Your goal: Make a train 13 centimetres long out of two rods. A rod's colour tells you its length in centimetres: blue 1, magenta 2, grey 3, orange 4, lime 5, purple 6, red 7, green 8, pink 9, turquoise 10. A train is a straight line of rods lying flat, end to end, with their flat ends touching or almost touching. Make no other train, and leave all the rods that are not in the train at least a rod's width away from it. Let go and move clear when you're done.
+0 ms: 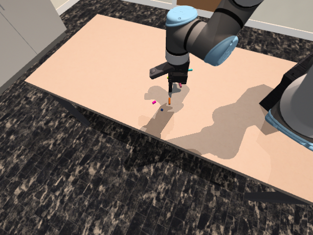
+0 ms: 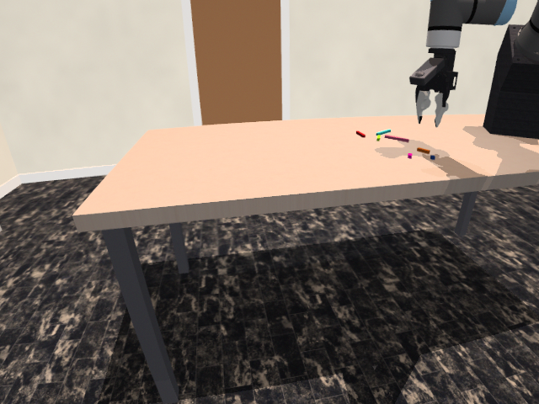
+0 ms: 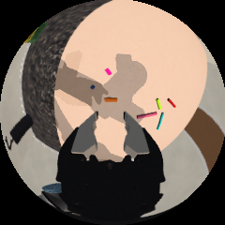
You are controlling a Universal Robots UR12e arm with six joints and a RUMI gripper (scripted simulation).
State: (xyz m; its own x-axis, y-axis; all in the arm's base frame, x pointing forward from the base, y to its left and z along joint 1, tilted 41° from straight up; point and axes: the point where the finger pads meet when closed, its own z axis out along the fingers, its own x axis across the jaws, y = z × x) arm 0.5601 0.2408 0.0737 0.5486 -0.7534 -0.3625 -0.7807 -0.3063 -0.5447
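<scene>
My gripper (image 2: 428,121) hangs well above the table, fingers apart and empty; it also shows in the wrist view (image 3: 111,115) and in the top view (image 1: 170,94). The orange rod (image 3: 111,99) lies flat on the table just ahead of the fingertips, seen too in the top and exterior views (image 1: 169,101) (image 2: 423,150). The pink rod (image 3: 147,114) (image 2: 396,138) lies to its right, apart from it and at a different angle. In the top view the gripper body hides most of the pink rod (image 1: 180,84).
A turquoise rod (image 2: 382,131), a lime rod (image 2: 378,138) and a red rod (image 2: 360,134) lie close beyond the pink rod. A magenta rod (image 2: 409,155) and a blue rod (image 2: 432,157) lie near the orange rod, towards the table's front edge. The robot base (image 2: 514,78) stands at the right.
</scene>
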